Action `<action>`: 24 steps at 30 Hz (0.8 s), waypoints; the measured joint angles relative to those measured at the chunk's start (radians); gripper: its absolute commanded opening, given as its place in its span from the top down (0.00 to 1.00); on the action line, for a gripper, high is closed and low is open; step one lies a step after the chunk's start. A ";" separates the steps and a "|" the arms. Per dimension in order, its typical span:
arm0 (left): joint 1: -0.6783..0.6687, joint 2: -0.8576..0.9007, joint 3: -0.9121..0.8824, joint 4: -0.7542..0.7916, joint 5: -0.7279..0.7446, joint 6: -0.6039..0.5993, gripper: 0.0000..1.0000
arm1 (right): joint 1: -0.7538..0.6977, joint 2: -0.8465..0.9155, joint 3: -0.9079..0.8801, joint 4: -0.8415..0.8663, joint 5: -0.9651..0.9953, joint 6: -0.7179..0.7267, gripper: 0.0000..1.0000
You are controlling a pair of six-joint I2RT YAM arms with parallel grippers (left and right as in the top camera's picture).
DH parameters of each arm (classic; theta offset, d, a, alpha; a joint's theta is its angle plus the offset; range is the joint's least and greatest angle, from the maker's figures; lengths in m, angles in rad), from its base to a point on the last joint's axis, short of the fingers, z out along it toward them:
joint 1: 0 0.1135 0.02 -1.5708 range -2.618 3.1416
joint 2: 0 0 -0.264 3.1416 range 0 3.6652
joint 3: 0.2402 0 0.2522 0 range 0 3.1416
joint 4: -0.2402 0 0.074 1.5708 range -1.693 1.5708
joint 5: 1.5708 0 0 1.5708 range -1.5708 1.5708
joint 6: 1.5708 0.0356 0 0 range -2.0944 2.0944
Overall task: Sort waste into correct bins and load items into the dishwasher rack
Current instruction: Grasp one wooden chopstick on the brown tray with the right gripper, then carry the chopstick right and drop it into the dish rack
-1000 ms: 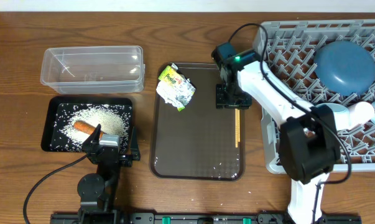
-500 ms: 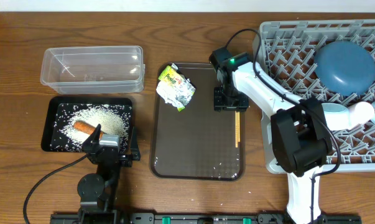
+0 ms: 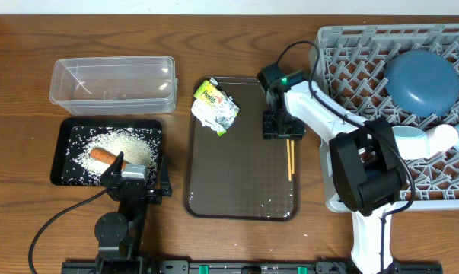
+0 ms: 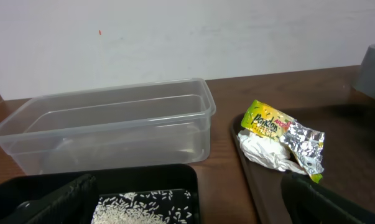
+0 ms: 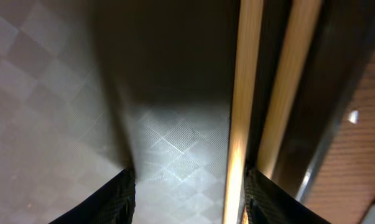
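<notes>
Two wooden chopsticks [image 3: 290,158] lie side by side at the right edge of the brown serving tray [image 3: 229,179]. My right gripper [image 3: 278,128] hangs open over their far end. In the right wrist view one chopstick [image 5: 243,93] runs between the fingers, close to the right finger [image 5: 265,199], and the other chopstick [image 5: 291,74] passes outside it. The crumpled wrapper [image 3: 215,106] sits at the tray's far left corner. Rice [image 3: 122,143] and the carrot [image 3: 103,154] lie in the black tray [image 3: 62,129]. My left gripper [image 4: 187,186] rests open at that tray's near edge.
The clear plastic box [image 3: 113,84] stands empty behind the black tray. The grey dishwasher rack [image 3: 366,68] fills the right side and holds the dark-blue dish [image 3: 422,80]. A few rice grains [image 3: 271,204] lie at the brown tray's near right corner.
My right gripper has slid a little nearer and to the left, over the chopsticks' far end. The left arm has not moved.
</notes>
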 measured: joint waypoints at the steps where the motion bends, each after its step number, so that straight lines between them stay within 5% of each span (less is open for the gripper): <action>1: 0.000 0.000 0.000 0.000 0.000 0.000 0.04 | 0.000 0.000 -0.003 0.004 -0.002 0.000 0.47; 4: 0.000 0.000 0.000 0.000 0.000 0.000 0.04 | 0.000 0.000 -0.006 0.009 -0.007 0.000 0.50; 11: 0.000 0.000 0.000 0.000 0.000 0.000 0.04 | -0.001 0.000 -0.007 0.013 0.009 0.005 0.99; 24: 0.000 0.000 0.000 0.000 0.000 0.000 0.04 | -0.036 -0.034 0.070 -0.044 -0.119 -0.047 0.99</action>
